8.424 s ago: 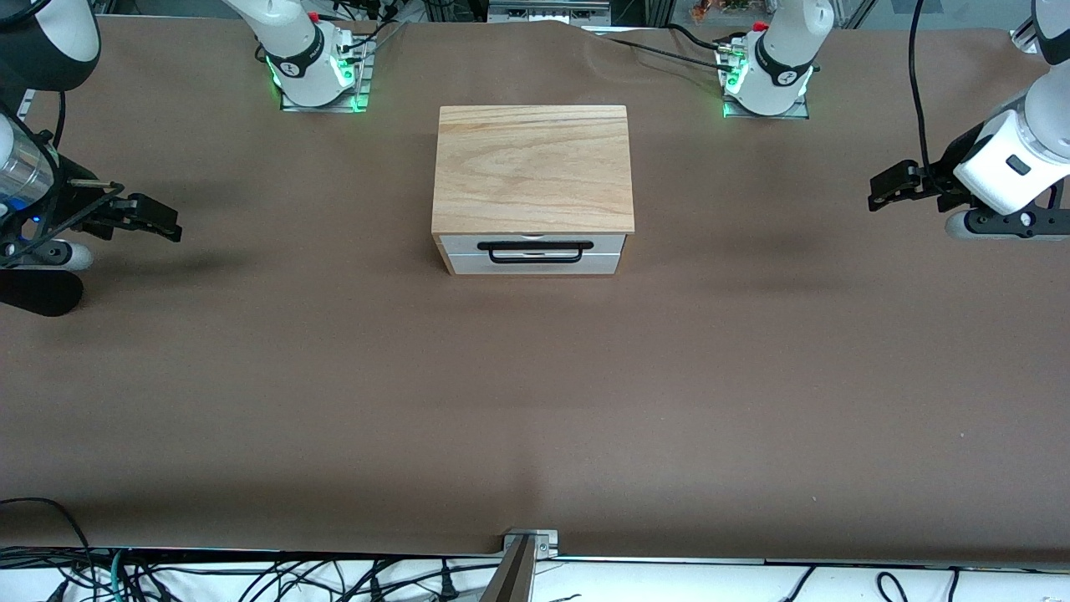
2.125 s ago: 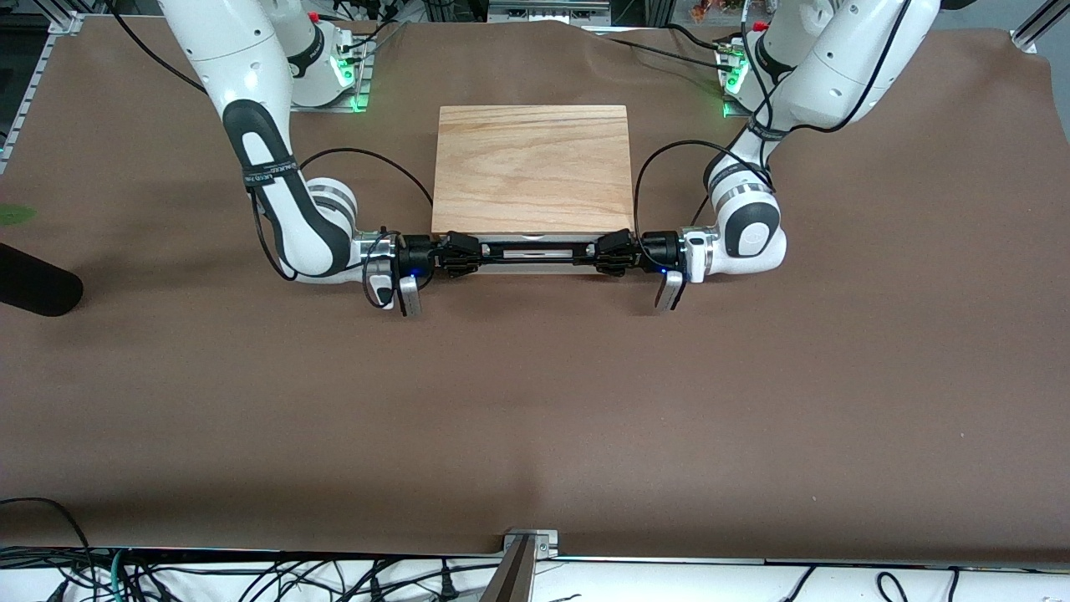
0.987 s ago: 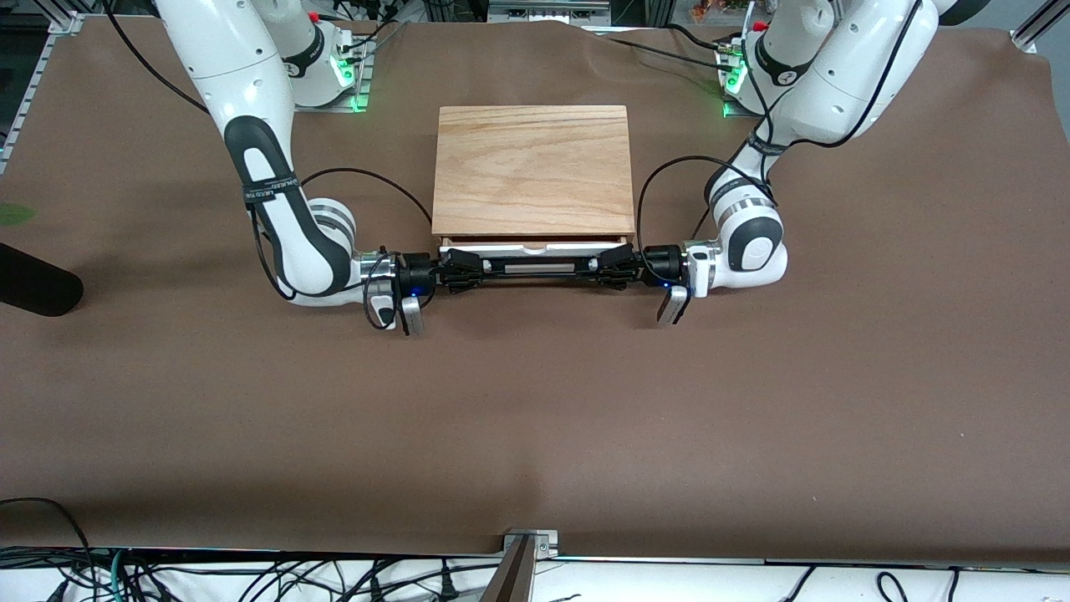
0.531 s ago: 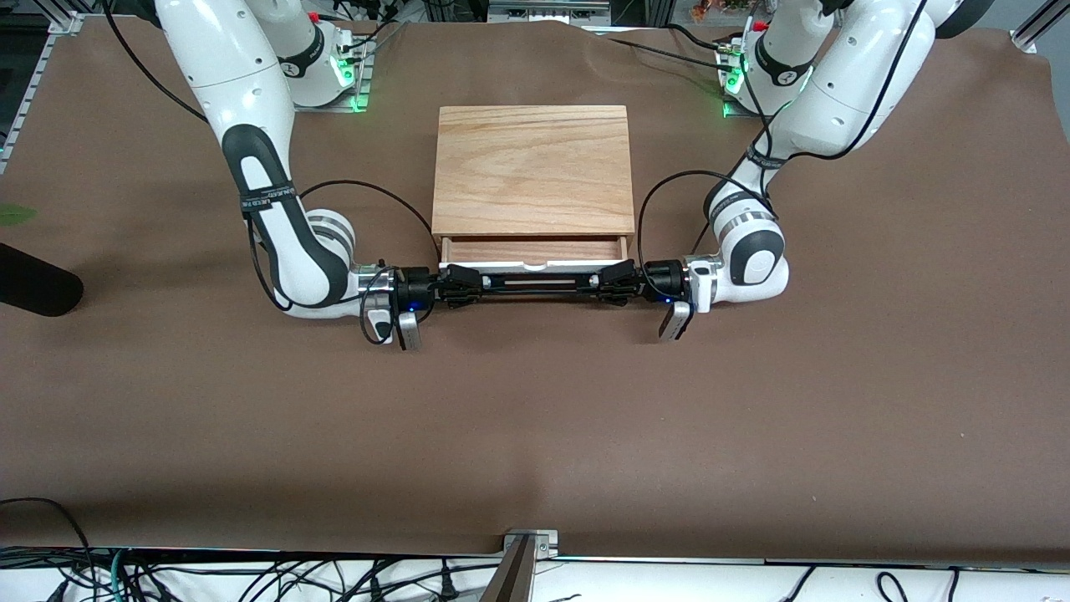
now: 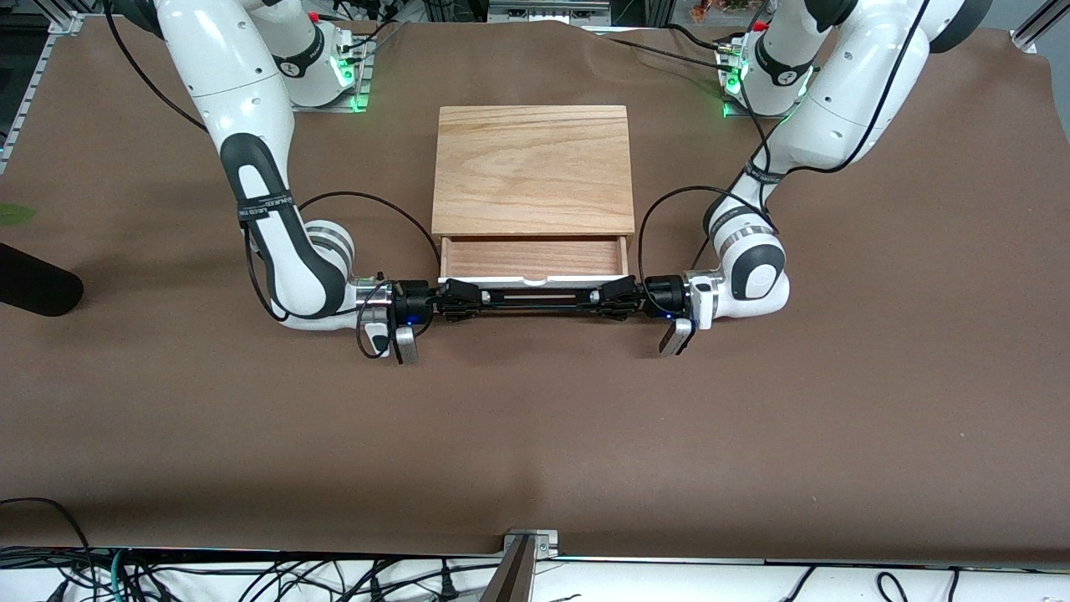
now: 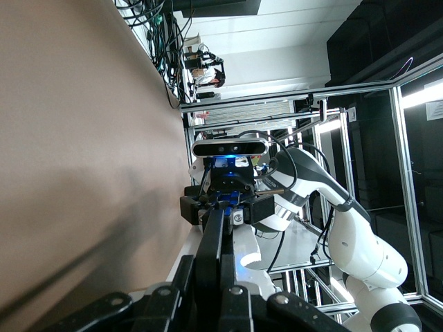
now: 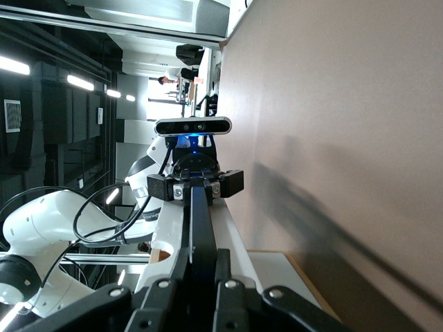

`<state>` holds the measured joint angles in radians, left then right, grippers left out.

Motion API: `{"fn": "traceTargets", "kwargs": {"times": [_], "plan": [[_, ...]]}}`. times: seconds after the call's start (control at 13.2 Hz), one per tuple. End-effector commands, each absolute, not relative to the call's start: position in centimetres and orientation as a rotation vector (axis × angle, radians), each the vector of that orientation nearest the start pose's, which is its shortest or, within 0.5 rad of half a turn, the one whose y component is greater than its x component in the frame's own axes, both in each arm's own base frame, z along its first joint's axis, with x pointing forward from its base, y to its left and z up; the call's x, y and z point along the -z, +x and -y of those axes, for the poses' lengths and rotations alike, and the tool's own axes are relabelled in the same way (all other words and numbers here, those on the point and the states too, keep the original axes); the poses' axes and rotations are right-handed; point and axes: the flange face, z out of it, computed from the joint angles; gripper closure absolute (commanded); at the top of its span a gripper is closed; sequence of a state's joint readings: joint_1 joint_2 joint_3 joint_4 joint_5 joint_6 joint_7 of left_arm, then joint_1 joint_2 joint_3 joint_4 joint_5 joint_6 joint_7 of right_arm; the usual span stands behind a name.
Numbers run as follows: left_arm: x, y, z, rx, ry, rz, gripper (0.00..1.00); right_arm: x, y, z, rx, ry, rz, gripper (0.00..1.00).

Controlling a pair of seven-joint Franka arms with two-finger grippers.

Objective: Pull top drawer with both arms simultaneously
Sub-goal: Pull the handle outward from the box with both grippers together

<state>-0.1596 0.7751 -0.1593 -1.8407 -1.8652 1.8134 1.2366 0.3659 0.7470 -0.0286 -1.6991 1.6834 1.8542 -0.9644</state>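
The top drawer (image 5: 533,257) stands partly pulled out of the wood-topped cabinet (image 5: 532,167), so its reddish-wood inside shows. Its white front panel (image 5: 535,280) faces the front camera and carries the thin black bar handle (image 5: 535,299). My right gripper (image 5: 468,301) is shut on the handle's end toward the right arm. My left gripper (image 5: 606,299) is shut on the other end. In the left wrist view the handle (image 6: 213,238) runs from the left gripper (image 6: 208,266) to the right gripper (image 6: 225,206). The right wrist view shows the right gripper (image 7: 202,259) clamped on the handle (image 7: 199,221), with the left gripper (image 7: 196,183) at its other end.
Brown paper covers the table (image 5: 535,435). The two arm bases (image 5: 322,75) (image 5: 765,84) stand at the table's edge farthest from the front camera. Cables (image 5: 251,577) hang below the edge nearest to it. A dark object (image 5: 38,288) lies at the right arm's end.
The drawer has slid farther out toward the front camera. Both grippers have moved with the handle, still shut on it. The cabinet has stayed in place.
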Motion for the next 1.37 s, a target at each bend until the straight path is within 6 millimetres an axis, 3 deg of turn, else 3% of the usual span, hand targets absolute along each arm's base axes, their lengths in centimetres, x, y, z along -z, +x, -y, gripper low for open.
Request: {"fn": "traceTargets", "kwargs": {"times": [0.0, 0.3, 0.83, 1.29], "plan": [[-7.9, 57.4, 25.2, -0.210, 1.667, 0.037, 1.00, -24.0, 65.1, -26.5, 0.128, -1.638, 0.077, 1.00], [-7.5, 59.0, 25.2, -0.207, 1.661, 0.019, 1.00, -24.4, 66.4, -25.9, 0.155, -1.632, 0.081, 1.00], [-6.6, 61.7, 23.2, -0.195, 1.697, 0.004, 1.00, -26.2, 68.2, -25.9, 0.175, -1.616, 0.084, 1.00], [-5.3, 60.9, 23.4, -0.161, 1.704, -0.027, 1.00, -27.7, 70.3, -25.7, 0.192, -1.603, 0.077, 1.00]]}}
